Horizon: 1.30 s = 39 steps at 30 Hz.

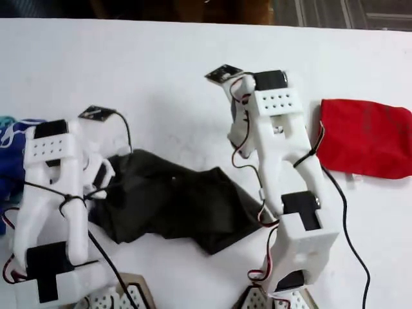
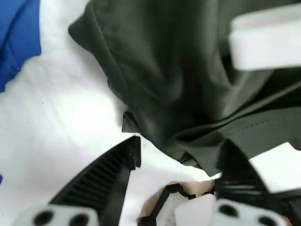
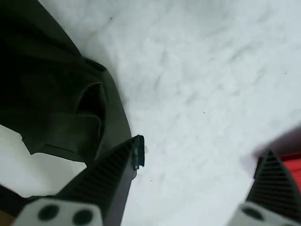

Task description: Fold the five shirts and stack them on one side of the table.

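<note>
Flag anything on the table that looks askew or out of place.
The dark shirt lies crumpled and unfolded in the middle of the table, while the red shirt sits neatly folded. Blue fabric is bunched at its edge.

We see a dark shirt [image 1: 174,206] crumpled at our left jaws and a red shirt [image 1: 367,138] folded flat beyond our right jaws.

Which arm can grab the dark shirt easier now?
Left. The left arm has its open jaws around the dark shirt's edge, while the right arm's open jaws hang over bare table beside it.
</note>
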Tool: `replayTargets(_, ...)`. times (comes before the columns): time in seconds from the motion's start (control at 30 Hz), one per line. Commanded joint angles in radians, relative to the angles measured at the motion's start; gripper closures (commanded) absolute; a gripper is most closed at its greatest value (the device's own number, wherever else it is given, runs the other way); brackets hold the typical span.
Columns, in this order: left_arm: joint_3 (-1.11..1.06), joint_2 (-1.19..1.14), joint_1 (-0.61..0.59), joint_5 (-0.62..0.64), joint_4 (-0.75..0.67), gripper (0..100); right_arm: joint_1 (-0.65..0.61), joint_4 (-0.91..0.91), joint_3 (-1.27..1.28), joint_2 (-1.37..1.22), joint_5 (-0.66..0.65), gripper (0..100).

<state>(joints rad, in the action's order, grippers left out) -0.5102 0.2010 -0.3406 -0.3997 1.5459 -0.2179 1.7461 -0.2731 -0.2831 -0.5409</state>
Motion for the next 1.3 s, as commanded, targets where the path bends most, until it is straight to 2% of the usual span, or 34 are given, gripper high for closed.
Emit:
replayTargets(0.0, -0.005, 0.031, 0.066, -0.005, -0.015, 83, -0.007, 0.021, -0.038, 0.008, 0.005, 63.2)
replayTargets(0.13, -0.022, -0.083, 0.121, -0.003, -0.014, 86, -0.007, 0.021, -0.038, 0.008, 0.005, 63.2)
replayTargets(0.3, 0.070, -0.310, 0.094, 0.072, 0.014, 86, -0.007, 0.019, -0.038, 0.008, 0.005, 63.2)
replayTargets(0.47, 0.183, -0.430, 0.089, 0.075, 0.091, 86, -0.007, 0.018, -0.038, 0.007, 0.005, 63.2)
replayTargets(0.63, 0.197, -0.433, 0.094, 0.081, 0.089, 87, -0.007, 0.018, -0.038, 0.007, 0.005, 63.2)
replayTargets(0.77, 0.199, -0.433, 0.092, 0.109, 0.091, 98, -0.007, 0.018, -0.038, 0.007, 0.005, 63.2)
replayTargets(1.03, 0.203, -0.411, 0.112, 0.164, 0.112, 97, -0.007, 0.018, -0.038, 0.007, 0.003, 63.2)
replayTargets(1.13, 0.229, -0.308, 0.114, 0.181, 0.141, 97, -0.007, 0.016, -0.038, 0.007, 0.003, 63.2)
replayTargets(1.27, 0.309, -0.060, 0.091, 0.187, 0.157, 97, -0.007, 0.018, -0.040, 0.016, 0.003, 63.2)
